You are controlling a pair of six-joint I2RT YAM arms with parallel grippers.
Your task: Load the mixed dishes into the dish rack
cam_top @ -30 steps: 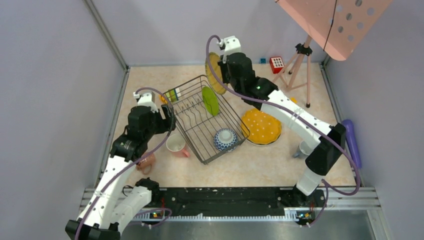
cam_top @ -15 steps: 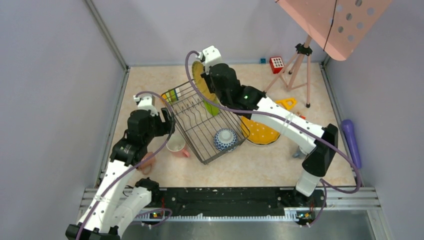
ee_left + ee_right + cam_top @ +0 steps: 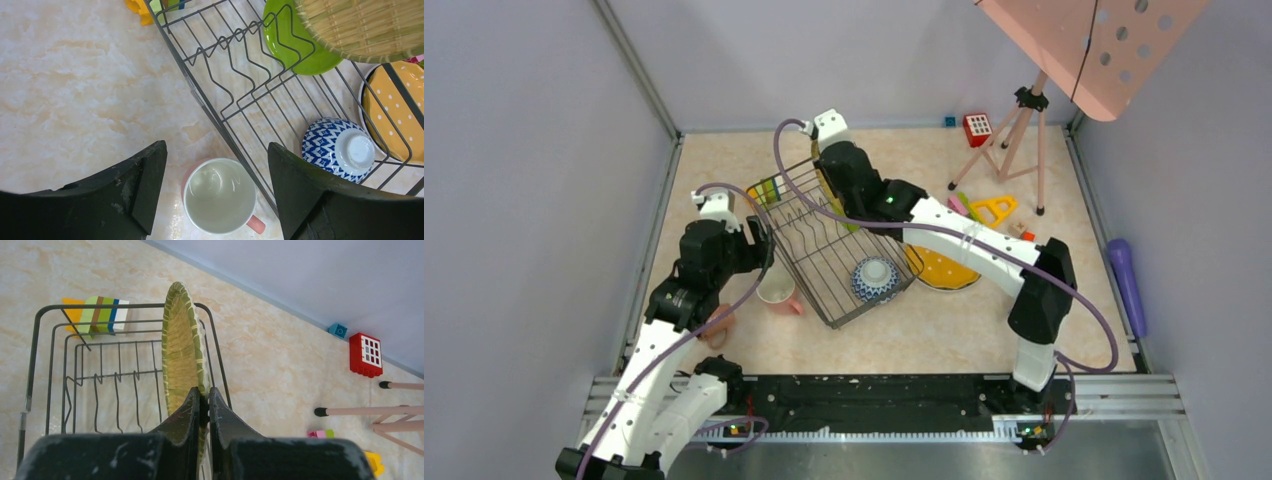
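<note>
Pinching the woven plate (image 3: 180, 340) by its edge with the right gripper (image 3: 205, 397), fingers closed flat against it; hanging it upright over the far end of the dish rack (image 3: 125, 305), not yet seated between the wires; looks like the slotting step, partway through the load. To do it well: keep the plate vertical; line its lower edge up with a free slot near the lime green plate (image 3: 285, 45) already standing there; lower straight; let go only after seating it in the wires; mind not to knock the green one over.

Hovering with the left gripper (image 3: 216, 150) spread wide and empty above the pink mug (image 3: 220, 197), just outside the rack's side. Also spotting the blue-white bowl (image 3: 335, 150) upside down in the rack and the dotted plate (image 3: 395, 100) flat on the table just beside it.

No brand, label or lettering readable anywhere; only a grid of white squares on the red block (image 3: 367, 355).
</note>
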